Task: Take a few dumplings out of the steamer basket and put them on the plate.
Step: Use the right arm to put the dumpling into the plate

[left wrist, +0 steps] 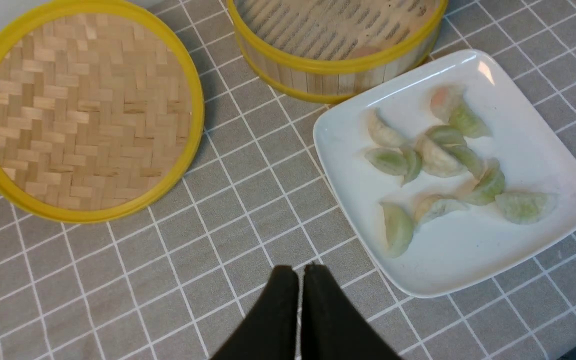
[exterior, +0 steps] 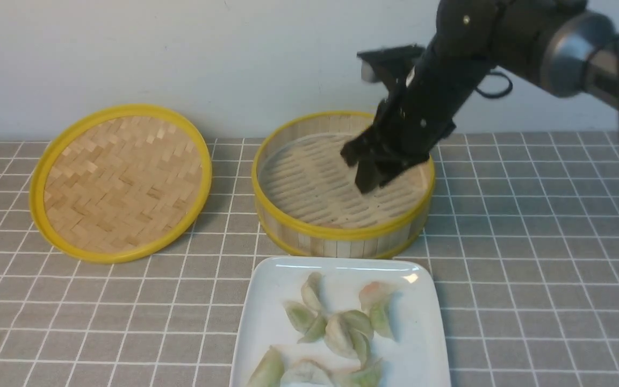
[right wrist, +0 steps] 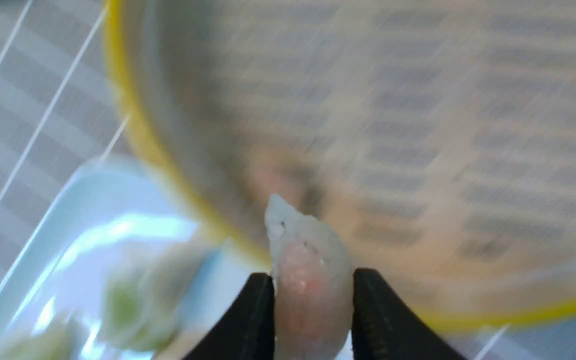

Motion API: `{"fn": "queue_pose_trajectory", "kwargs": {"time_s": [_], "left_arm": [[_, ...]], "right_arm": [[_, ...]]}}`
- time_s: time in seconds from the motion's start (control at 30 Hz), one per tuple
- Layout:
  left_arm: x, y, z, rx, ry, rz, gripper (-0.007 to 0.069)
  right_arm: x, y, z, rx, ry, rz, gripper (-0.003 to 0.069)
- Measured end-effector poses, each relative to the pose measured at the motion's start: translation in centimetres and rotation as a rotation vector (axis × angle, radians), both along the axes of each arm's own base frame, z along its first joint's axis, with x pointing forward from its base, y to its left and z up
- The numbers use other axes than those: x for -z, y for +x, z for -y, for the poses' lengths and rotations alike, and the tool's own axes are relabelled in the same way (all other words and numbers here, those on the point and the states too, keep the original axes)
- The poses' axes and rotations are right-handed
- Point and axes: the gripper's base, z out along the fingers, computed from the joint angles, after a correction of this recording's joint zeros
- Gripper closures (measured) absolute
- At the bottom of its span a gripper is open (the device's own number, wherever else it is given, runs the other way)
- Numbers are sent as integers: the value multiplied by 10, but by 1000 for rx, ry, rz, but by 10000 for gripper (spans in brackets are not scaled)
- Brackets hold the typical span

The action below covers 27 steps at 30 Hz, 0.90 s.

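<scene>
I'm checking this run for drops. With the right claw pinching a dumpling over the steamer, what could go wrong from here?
1. The right claw grips only one end of the soft pinkish translucent dumpling; it may slip or tear in transit.
2. The yellow near rim of the round bamboo steamer basket lies on the way; a low carry could clip it.
3. The glossy white rectangular plate has pale green dumplings clustered mid-plate; a drop there could roll.

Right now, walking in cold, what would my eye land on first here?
The black right hand hanging over the yellow-rimmed steamer basket, pinching a pinkish dumpling. Then the white plate on the basket's near side, strewn with pale green dumplings, and the woven lid to the basket's left.
</scene>
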Motion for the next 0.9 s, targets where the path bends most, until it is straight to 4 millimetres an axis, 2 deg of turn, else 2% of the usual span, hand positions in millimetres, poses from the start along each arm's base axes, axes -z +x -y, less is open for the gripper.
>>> {"fn": "queue_pose_trajectory", "kwargs": {"time_s": [0.03,0.07,0.13,0.17,0.3,0.4,0.43,0.57,0.6,0.67,0.73,0.87,0.9], "left_arm": [[0,-1,0,1,-2,-1,629],[0,-1,0,2,-10,-3,629],[0,-2,1,4,-16,-6,629],[0,-2,1,4,-16,-6,629],[0,-1,1,5,-15,-7,629],[1,-1,1,5,-14,-7,629],[1,-1,1,6,-14,-7,629],[1,-1,1,11,-8,-6,629],[1,-1,1,11,-8,-6,629],[1,-1,1,11,-8,-5,629],[1,-1,1,11,-8,-5,629],[1,-1,1,11,-8,-5,629],[1,-1,1,11,-8,-5,629]], "right_arm": [[1,-12,-4,-27,1,-19,480],[13,-29,-11,-66,-15,-73,480],[24,-42,-19,-92,-28,-115,480],[43,-53,-25,-108,-53,-161,480],[70,-59,-37,-131,-98,-160,480],[78,-54,-40,-125,-105,-125,473],[80,-51,-40,-120,-107,-101,449],[77,-48,-41,-67,-99,-89,296],[77,-48,-41,-57,-98,-91,278],[71,-47,-41,-37,-107,-113,183],[65,-48,-40,-40,-132,-138,155],[41,-47,-39,-21,-123,-110,242],[19,-52,-37,-13,-95,-73,358]]}}
